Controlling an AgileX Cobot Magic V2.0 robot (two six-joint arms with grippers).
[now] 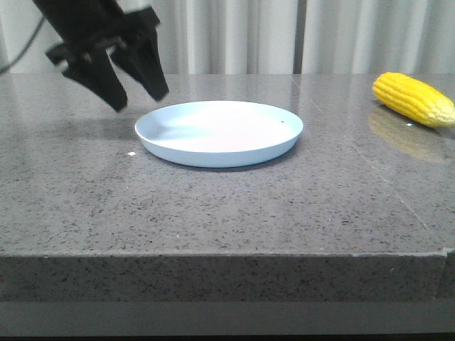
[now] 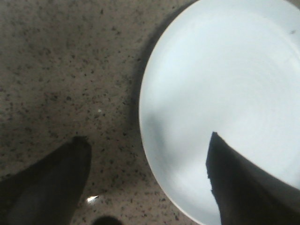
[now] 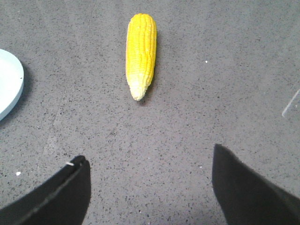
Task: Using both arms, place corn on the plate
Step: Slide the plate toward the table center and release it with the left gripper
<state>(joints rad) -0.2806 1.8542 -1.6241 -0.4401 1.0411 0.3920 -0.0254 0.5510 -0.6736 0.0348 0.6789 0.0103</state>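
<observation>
Ahead of the right hand (image 3: pixel 147 187), fingers spread and empty, the corn (image 3: pixel 140 54) lies on the tabletop (image 3: pixel 211 93), well apart from the plate (image 1: pixel 219 133). Left hand (image 1: pixel 138 89) hovers spread beside the plate rim. Recommend gripping the cob mid-length, across its width.

The scene is viewed by the front camera from low, near table height, facing forward over the grey speckled stone table (image 1: pixel 213 213). The round pale blue plate (image 1: pixel 219 132) is seen by the left wrist camera from close above, looking down. The bright yellow corn cob (image 3: pixel 140 54) is viewed by the right wrist camera from higher up. The plate's rim (image 3: pixel 10 84) is shared by all three views.
</observation>
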